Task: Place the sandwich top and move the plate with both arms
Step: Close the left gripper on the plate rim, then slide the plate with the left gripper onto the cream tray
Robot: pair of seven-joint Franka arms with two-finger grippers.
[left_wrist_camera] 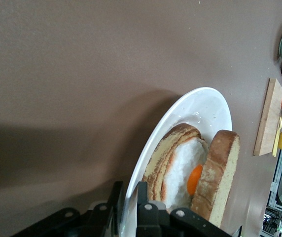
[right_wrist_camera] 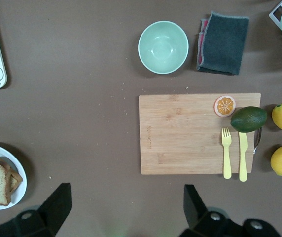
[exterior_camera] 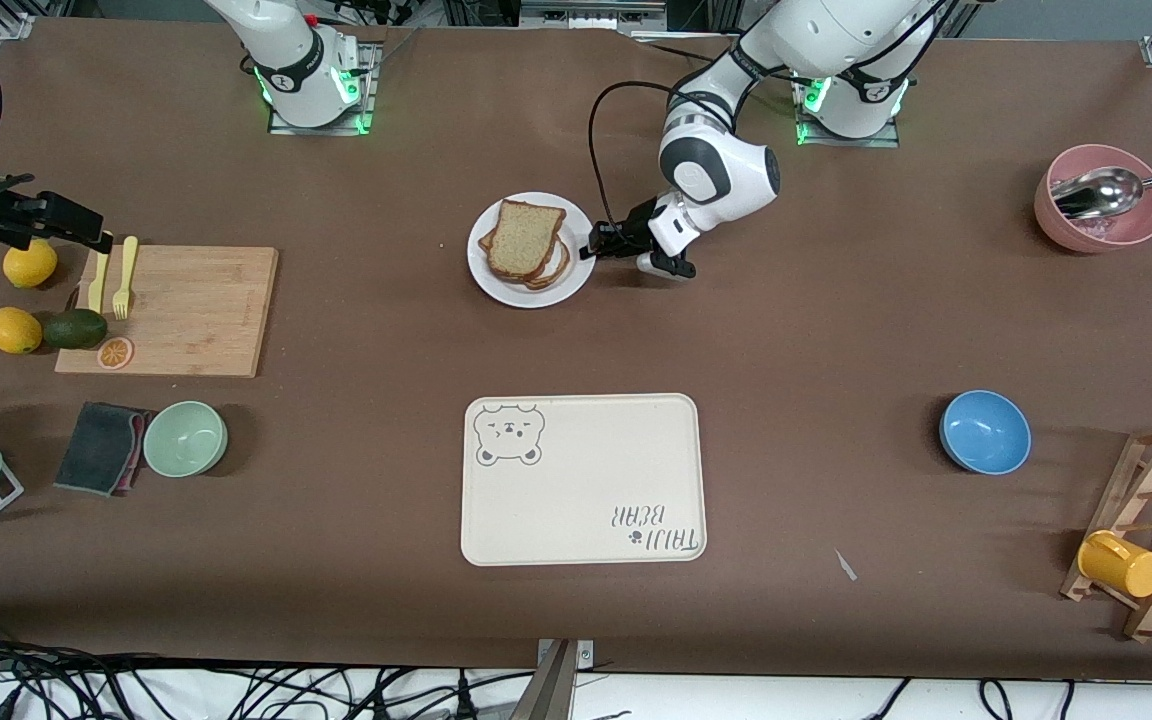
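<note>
The right end effector (exterior_camera: 86,232) is up over the wooden cutting board (exterior_camera: 176,310) at the right arm's end of the counter (exterior_camera: 836,330). In the front view it is partly cut off by the edge of the picture. In the right wrist view its two fingers (right_wrist_camera: 57,205) stand wide apart with nothing between them. That arm waits.

On the board lie a yellow fork (exterior_camera: 123,277) and a yellow knife (exterior_camera: 100,280). An avocado (exterior_camera: 75,328) lies on the board's edge and two lemons (exterior_camera: 14,330) sit beside the board. A pale green bowl (exterior_camera: 185,438) and a dark cloth (exterior_camera: 99,447) are nearer to the front camera than the board.

The plate (exterior_camera: 496,285) sits in the middle of the counter, farther from the front camera than the cream tray (exterior_camera: 586,480) with the bear drawing. The sandwich top (exterior_camera: 524,238) lies on the stack on the plate. From above it hides what is under it. The left wrist view shows a fried egg (left_wrist_camera: 188,170) and a darker slice (left_wrist_camera: 160,158) below it.

The left end effector (exterior_camera: 598,246) is low at the plate's rim, on the side toward the left arm's end. In the left wrist view the rim runs between its two fingers (left_wrist_camera: 115,200), and they seem closed on it, though the spot is partly cut off.
</note>
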